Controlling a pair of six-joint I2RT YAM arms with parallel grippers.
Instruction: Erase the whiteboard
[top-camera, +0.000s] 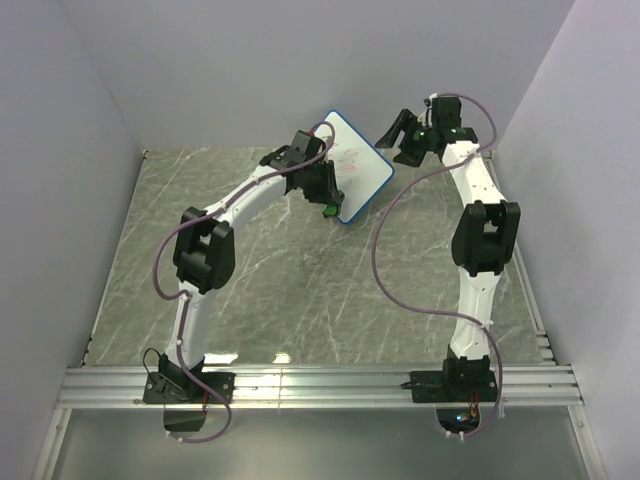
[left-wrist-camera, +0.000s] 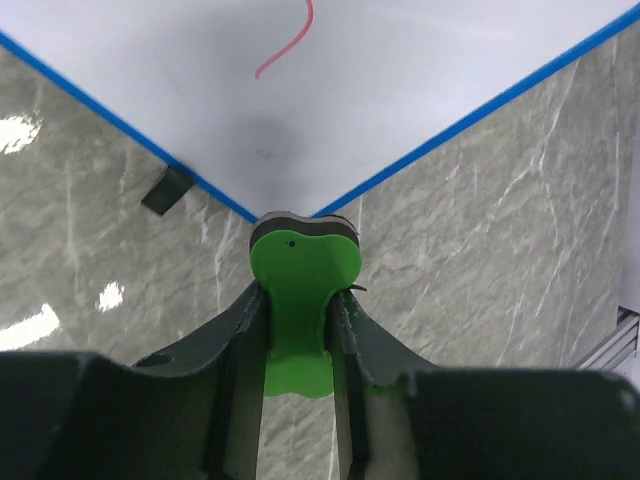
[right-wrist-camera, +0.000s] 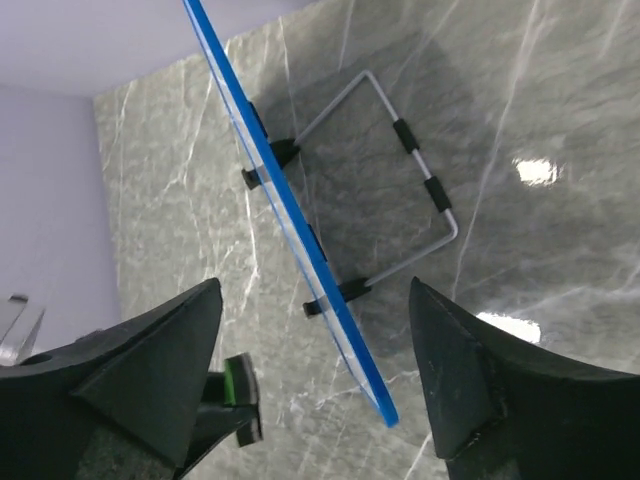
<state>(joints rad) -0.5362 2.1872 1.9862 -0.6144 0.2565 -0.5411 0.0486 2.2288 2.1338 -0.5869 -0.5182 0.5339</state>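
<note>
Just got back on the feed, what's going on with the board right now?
The left gripper is shut on the green eraser, whose pad is at the lower corner of the whiteboard. The board stands on its wire stand. The right gripper has its jaws open just short of the board's blue edge, not clamping it. A red scribble shows on the face, so the erasing isn't finished.

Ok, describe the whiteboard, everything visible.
The whiteboard is a small white panel with a thin blue rim and rounded corners, carrying faint red marks. It stands tilted on the grey marbled table, propped from behind by a wire stand with black clips. The green eraser, clamped in the left gripper, meets its lower corner. The right gripper, jaws open, is just short of one edge without visibly touching it.
</note>
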